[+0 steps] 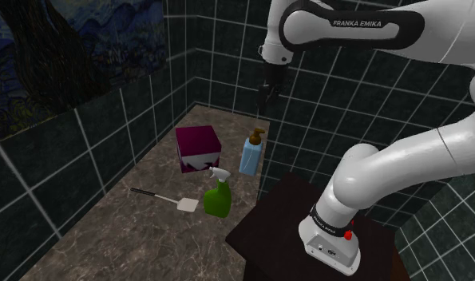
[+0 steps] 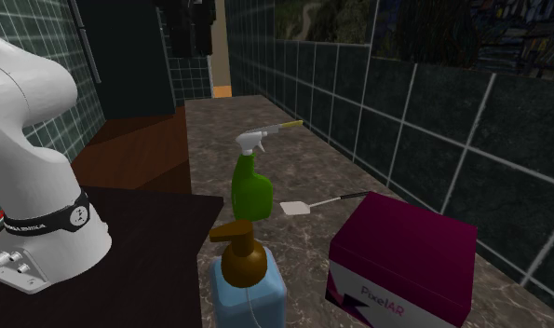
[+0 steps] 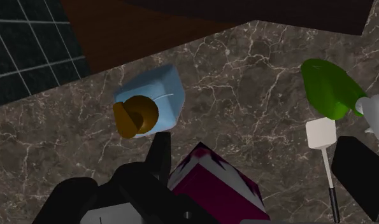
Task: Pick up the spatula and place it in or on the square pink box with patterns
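The gripper (image 1: 267, 100) hangs high above the marble counter (image 1: 108, 239), its fingers (image 3: 360, 175) wide apart and holding nothing. The spatula (image 1: 165, 198) lies flat on the counter, its white blade just beside the green spray bottle (image 1: 218, 195), on the shoulder view's left of it. The magenta box (image 1: 198, 146) stands farther back, near the blue soap bottle (image 1: 251, 153).

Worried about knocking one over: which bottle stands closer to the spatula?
The green spray bottle, right beside the white blade of the spatula; the blue pump bottle stands farther off.
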Robot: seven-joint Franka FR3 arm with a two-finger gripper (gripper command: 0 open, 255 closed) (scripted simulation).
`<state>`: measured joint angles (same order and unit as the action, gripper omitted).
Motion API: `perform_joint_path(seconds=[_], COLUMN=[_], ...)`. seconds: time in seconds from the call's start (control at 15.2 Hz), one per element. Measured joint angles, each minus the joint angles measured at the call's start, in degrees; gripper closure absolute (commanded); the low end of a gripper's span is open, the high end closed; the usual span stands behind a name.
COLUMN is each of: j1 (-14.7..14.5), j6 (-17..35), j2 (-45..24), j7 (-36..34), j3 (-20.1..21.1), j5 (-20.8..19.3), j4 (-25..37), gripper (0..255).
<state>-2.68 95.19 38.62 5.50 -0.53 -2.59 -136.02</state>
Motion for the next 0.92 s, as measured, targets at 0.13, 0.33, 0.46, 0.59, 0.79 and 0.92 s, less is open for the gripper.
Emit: perform_joint_path(seconds=[0.13,0.33,0.46,0.59,0.79,0.92], j1=[-0.7,-1.9,-2.5,-3.2,-4.3,-4.9], j6=[3.3,8.5,12.6,16.1,21.9,25.9], j2=[-1.7,-4.9,-7.5,-10.7,-15.5,-19.3], j7=[-0.4,-1.3,-1.6,-1.9,-2.8,-3.3], j3=[0.8,2.1,2.8,3.6,5.0,5.9], j5=[0.6,1.7,2.1,2.6,3.2,3.4], j4=[-1.4,-2.9,-4.2,-4.2,-4.8,-4.7], gripper=[0,0,0,0,0,0])
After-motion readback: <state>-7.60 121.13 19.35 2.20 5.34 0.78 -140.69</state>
